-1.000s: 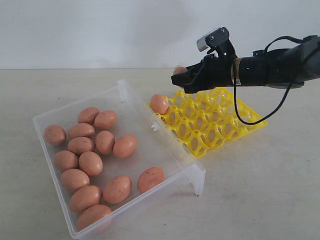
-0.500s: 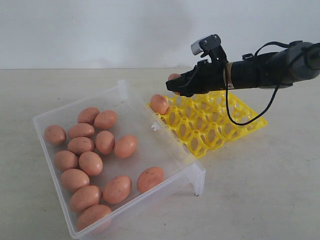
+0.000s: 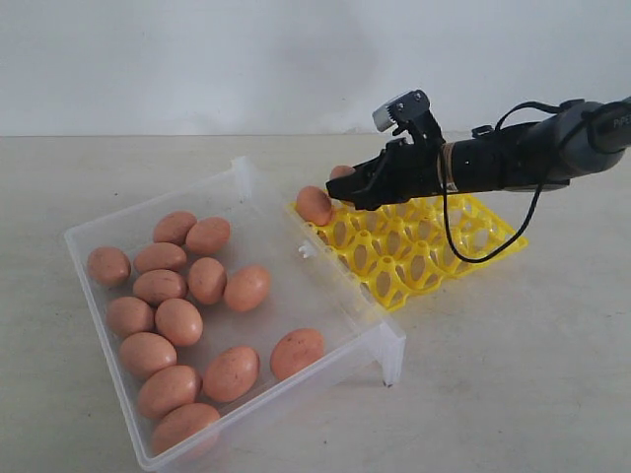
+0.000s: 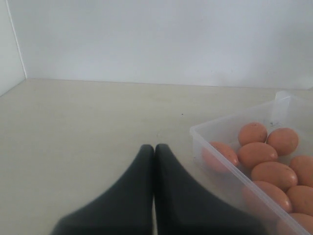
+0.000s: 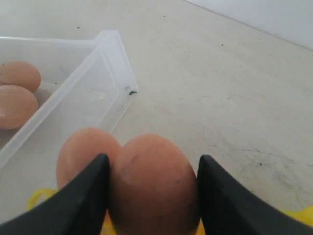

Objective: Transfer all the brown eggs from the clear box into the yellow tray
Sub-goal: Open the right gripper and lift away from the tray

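While right gripper [image 3: 340, 185] clamps brown egg [image 3: 341, 171] above yellow tray [image 3: 490, 235], centre frame, other eggs [image 3: 178, 321] lie in clear box [image 3: 320, 281], lower left. Left gripper [image 4: 154, 152] pinched closed, empty. Shell light, smooth, brittle: grip gently across middle.

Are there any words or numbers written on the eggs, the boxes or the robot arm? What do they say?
None can be read in any view.
The brown eggs have only dark speckles.
The clear box, the yellow tray and the right pincer look plain.
The silver block on the arm is too small to tell.
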`<action>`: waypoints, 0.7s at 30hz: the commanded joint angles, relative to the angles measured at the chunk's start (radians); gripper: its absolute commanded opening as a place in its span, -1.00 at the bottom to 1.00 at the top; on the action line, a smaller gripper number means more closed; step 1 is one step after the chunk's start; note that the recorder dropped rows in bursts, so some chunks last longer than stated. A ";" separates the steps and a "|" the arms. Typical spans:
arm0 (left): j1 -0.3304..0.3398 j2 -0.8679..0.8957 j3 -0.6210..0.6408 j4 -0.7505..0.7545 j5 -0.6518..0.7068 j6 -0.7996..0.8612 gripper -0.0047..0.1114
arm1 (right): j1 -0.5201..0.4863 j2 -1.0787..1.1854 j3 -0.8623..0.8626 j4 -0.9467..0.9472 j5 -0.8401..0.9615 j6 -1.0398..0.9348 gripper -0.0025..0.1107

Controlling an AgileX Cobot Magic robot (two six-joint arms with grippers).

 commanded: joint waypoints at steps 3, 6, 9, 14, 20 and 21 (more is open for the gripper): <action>-0.003 -0.003 -0.004 -0.005 0.000 0.001 -0.99 | 0.001 -0.003 -0.005 0.022 -0.021 -0.017 -0.07; -0.003 -0.003 -0.004 -0.005 0.000 0.001 -0.99 | 0.001 -0.003 -0.005 0.048 -0.021 -0.017 0.17; -0.003 -0.003 -0.004 -0.005 0.000 0.001 -0.99 | 0.001 -0.003 -0.005 0.074 -0.021 -0.017 0.19; -0.003 -0.003 -0.004 -0.005 0.000 0.001 -0.99 | 0.000 -0.040 -0.005 0.081 -0.032 -0.004 0.19; -0.003 -0.003 -0.004 -0.005 0.000 0.001 -0.99 | 0.029 -0.221 -0.005 0.057 -0.363 0.422 0.19; -0.003 -0.003 -0.004 -0.005 0.000 0.001 -0.99 | 0.050 -0.243 -0.005 0.043 -0.387 0.473 0.19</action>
